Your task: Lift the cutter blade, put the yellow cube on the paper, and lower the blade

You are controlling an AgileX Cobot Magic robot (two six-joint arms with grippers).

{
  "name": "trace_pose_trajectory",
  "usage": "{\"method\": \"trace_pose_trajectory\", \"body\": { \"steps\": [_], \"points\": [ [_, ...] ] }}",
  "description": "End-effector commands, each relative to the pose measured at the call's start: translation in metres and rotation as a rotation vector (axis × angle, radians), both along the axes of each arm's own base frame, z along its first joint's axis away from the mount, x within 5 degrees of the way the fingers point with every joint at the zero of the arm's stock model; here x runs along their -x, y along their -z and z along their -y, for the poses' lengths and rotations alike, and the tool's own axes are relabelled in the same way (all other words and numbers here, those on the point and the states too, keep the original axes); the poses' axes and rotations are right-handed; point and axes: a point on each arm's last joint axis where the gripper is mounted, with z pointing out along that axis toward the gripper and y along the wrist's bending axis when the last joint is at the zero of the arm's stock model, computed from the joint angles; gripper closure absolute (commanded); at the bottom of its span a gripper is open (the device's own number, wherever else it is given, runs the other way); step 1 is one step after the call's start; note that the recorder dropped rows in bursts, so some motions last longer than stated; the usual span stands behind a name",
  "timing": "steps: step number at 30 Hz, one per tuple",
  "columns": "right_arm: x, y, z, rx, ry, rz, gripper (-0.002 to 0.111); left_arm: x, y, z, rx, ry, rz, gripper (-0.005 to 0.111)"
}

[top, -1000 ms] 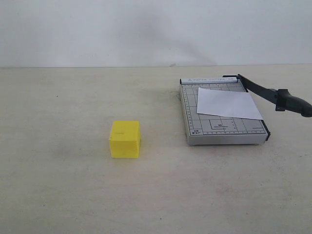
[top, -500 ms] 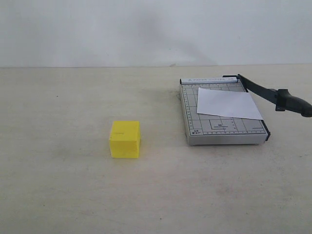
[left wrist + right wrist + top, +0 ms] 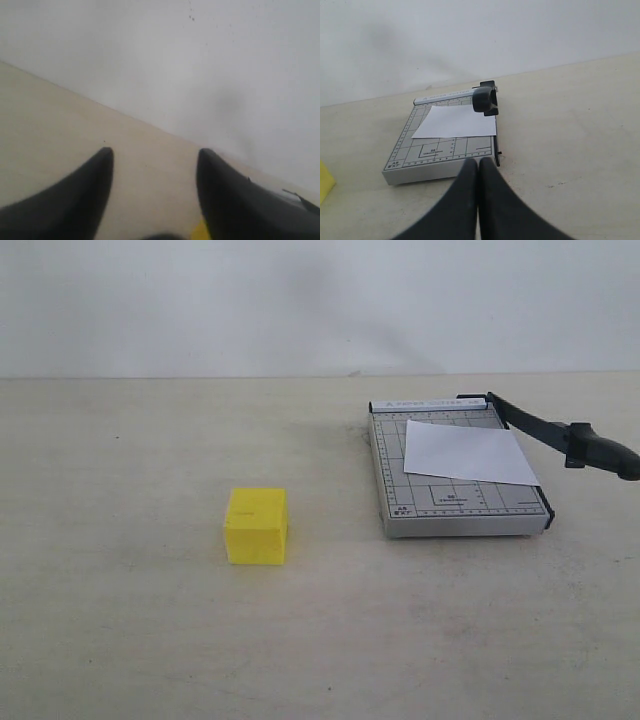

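The yellow cube (image 3: 256, 525) rests on the beige table, left of the grey gridded cutter base (image 3: 400, 480). The white paper (image 3: 468, 452) lies on the base's far half. The cutter blade (image 3: 535, 425) is lifted off the base and slants out to the right, ending in its thick black handle (image 3: 602, 452). Neither arm shows in the exterior view. My left gripper (image 3: 155, 152) is open over bare table, with a sliver of the yellow cube (image 3: 200, 232) beside one finger. My right gripper (image 3: 479, 162) is shut and empty, near the base's front edge (image 3: 435, 169); the paper (image 3: 455, 121) and the handle (image 3: 485, 100) lie beyond it.
A plain white wall (image 3: 320, 300) backs the table. The table (image 3: 150, 640) stretches wide around the cube and in front of the cutter. The yellow cube (image 3: 324, 182) just shows at the edge of the right wrist view.
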Motion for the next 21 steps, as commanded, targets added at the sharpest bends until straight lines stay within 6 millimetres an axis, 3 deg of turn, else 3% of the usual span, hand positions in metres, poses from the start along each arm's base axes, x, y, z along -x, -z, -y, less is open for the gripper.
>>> {"method": "trace_pose_trajectory", "body": {
  "steps": [1, 5, 10, 15, 21],
  "points": [
    [0.0, 0.001, 0.0, 0.005, -0.001, 0.0, 0.108, -0.02, -0.022, 0.006, -0.077, 0.081, -0.028, 0.037],
    [0.0, 0.001, 0.0, 0.005, -0.001, 0.0, 0.108, -0.045, -0.05, 0.014, -0.154, 0.192, -0.043, 0.039],
    [0.0, 0.001, 0.0, 0.005, -0.001, 0.0, 0.108, -0.094, -0.071, 0.036, -0.34, 0.44, -0.084, 0.044],
    [0.0, 0.001, 0.0, 0.005, -0.001, 0.0, 0.108, -0.16, -0.058, 0.069, -0.401, 0.603, -0.207, 0.047],
    [0.0, 0.001, 0.0, 0.005, -0.001, 0.0, 0.108, -0.208, -0.019, 0.152, -0.521, 0.839, -0.271, 0.054]
  ]
}}
